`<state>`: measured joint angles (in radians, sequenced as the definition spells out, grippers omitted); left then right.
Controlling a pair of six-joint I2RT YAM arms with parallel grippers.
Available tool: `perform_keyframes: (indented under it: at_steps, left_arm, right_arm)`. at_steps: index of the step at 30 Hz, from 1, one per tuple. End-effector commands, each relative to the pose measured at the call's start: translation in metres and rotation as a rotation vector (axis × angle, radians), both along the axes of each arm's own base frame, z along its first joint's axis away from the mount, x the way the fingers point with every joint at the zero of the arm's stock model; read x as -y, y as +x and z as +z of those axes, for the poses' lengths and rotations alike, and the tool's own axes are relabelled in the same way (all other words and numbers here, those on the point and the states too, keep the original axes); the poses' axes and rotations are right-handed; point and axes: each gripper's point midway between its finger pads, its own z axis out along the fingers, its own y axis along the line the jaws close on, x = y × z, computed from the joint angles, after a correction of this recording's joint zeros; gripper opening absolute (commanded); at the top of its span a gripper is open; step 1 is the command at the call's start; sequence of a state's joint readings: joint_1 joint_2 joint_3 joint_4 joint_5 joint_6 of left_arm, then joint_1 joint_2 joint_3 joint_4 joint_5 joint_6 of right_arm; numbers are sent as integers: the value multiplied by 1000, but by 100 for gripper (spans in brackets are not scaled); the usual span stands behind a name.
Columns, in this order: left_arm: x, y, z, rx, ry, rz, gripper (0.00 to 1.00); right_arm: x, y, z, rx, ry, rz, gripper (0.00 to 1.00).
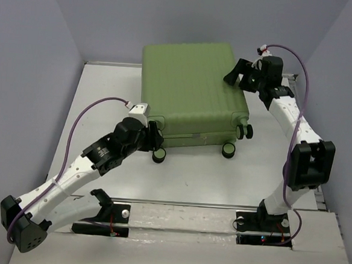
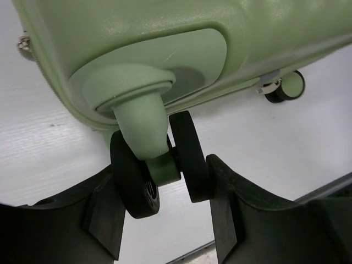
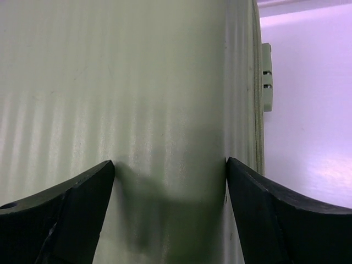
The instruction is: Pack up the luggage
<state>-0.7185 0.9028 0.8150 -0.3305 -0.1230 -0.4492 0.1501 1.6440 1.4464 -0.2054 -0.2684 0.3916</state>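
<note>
The luggage (image 1: 191,88) lies flat and closed on the table (image 1: 106,97), casters facing near. We've got the left gripper (image 2: 163,165) half-closed, clamping the near-left caster wheel (image 2: 135,176). The right gripper (image 3: 170,165) gapes wide over the ribbed shell's far-right edge, holding nothing. The right-hand wheels (image 1: 244,131) stand untouched.

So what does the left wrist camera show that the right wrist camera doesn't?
Only the left wrist view: a black caster wheel on its green stem, gripped by the left tool, and a second wheel beyond. Only the right wrist view: the ribbed face, a small green block by the zipper, and the right tool, open. Both: the light-green luggage.
</note>
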Motion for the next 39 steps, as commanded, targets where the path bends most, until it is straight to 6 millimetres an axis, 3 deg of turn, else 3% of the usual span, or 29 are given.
perform_keyframes:
  at_steps: [1, 4, 6, 7, 9, 10, 11, 13, 15, 17, 19, 20, 21, 22, 23, 24, 25, 26, 28, 29, 32, 34, 35, 38, 39]
  left_arm:
    - [90, -60, 70, 86, -352, -448, 6]
    - [108, -72, 80, 90, -406, -524, 6]
    - [116, -74, 81, 86, -418, -545, 6]
    - [119, -73, 87, 98, -431, -547, 6]
    - [122, -69, 94, 110, -437, -543, 6]
    - [123, -67, 97, 120, -440, -537, 6]
    - [123, -64, 100, 131, -443, -526, 6]
    - [122, -58, 109, 153, -452, -496, 6]
    - [121, -54, 115, 167, -468, -469, 6]
    - [121, -51, 123, 181, -503, -444, 6]
    - [120, -49, 128, 187, -539, -422, 6]
    - [120, -49, 129, 187, -549, -417, 6]
    - [119, -48, 128, 184, -559, -408, 6]
    - [119, -49, 129, 185, -569, -407, 6]
    - [119, -49, 131, 186, -585, -402, 6]
    - [119, -48, 131, 185, -587, -396, 6]
    - [121, -49, 130, 178, -592, -403, 6]
    - [122, -49, 131, 180, -598, -405, 6]
    - [125, -48, 129, 169, -602, -406, 6]
    - [125, -47, 127, 163, -602, -403, 6]
    - [122, -45, 132, 180, -620, -383, 6]
    - [120, -45, 134, 184, -627, -370, 6]
    - [118, -46, 137, 191, -636, -366, 6]
    - [115, -47, 141, 188, -666, -356, 6]
    - [115, -48, 142, 185, -673, -356, 6]
  right_arm:
    - [-157, -63, 39, -104, 264, 612, 89]
    - [-179, -59, 72, -95, 337, 676, 95]
    - [-181, -58, 95, -65, 363, 684, 96]
    - [-184, -63, 119, -11, 366, 700, 96]
    - [-180, -70, 154, 70, 369, 702, 97]
    - [-180, -68, 154, 74, 362, 690, 97]
    - [-174, -77, 175, 128, 354, 688, 97]
    - [-167, -86, 192, 195, 326, 682, 98]
    - [-157, -108, 204, 268, 278, 666, 97]
    - [-147, -129, 189, 314, 196, 629, 91]
    - [-152, -152, 168, 346, 141, 632, 76]
    - [-153, -163, 156, 342, 137, 627, 74]
    - [-152, -187, 119, 315, 112, 627, 70]
    - [-151, -196, 105, 319, 109, 610, 60]
    - [-150, -204, 101, 360, 121, 595, 39]
    - [-146, -208, 93, 380, 127, 565, 36]
    - [-140, -223, 72, 369, 126, 566, 34]
    - [-137, -224, 72, 399, 131, 555, 29]
    - [-130, -222, 69, 401, 114, 518, 27]
    - [-130, -223, 78, 409, 114, 521, 28]
    - [-127, -233, 63, 357, 85, 536, 28]
    - [-117, -230, 37, 324, 50, 469, 28]
    - [-110, -230, 2, 270, 19, 442, 28]
    - [-96, -228, -34, 235, -12, 370, 29]
    - [-87, -230, -58, 203, -20, 328, 30]
